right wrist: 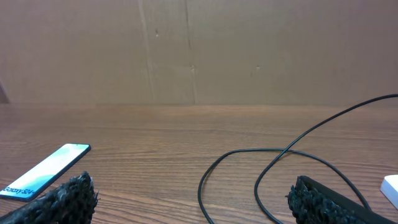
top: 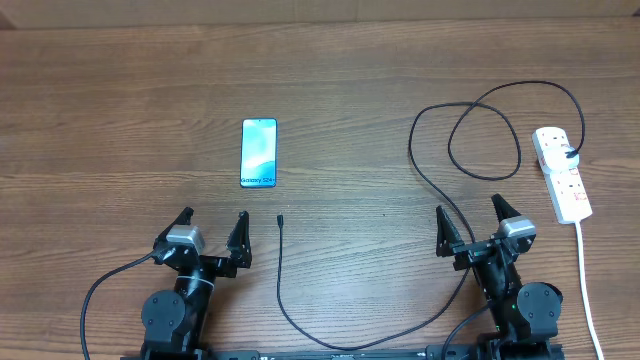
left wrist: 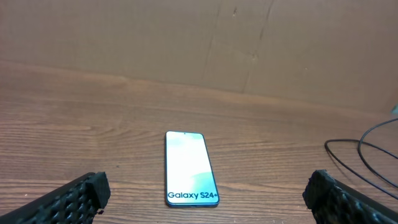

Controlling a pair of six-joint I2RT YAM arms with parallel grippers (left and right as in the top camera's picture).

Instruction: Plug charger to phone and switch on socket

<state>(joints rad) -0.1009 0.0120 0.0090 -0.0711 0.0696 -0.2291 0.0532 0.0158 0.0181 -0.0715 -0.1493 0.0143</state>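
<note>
The phone (top: 259,153) lies flat on the wooden table, screen up with "Galaxy S24+" lettering, left of centre; it also shows in the left wrist view (left wrist: 189,168) and at the left edge of the right wrist view (right wrist: 43,172). The black charger cable (top: 452,140) loops from the socket (top: 562,173) at the right, runs down past the right arm and ends in a connector tip (top: 281,217) right of my left gripper. Its loops show in the right wrist view (right wrist: 261,163). My left gripper (top: 213,222) is open and empty, near the table's front. My right gripper (top: 470,214) is open and empty.
The white cord (top: 584,270) runs from the socket toward the front right edge. A white plug (top: 570,153) sits in the strip. A cardboard wall (left wrist: 199,43) stands behind the table.
</note>
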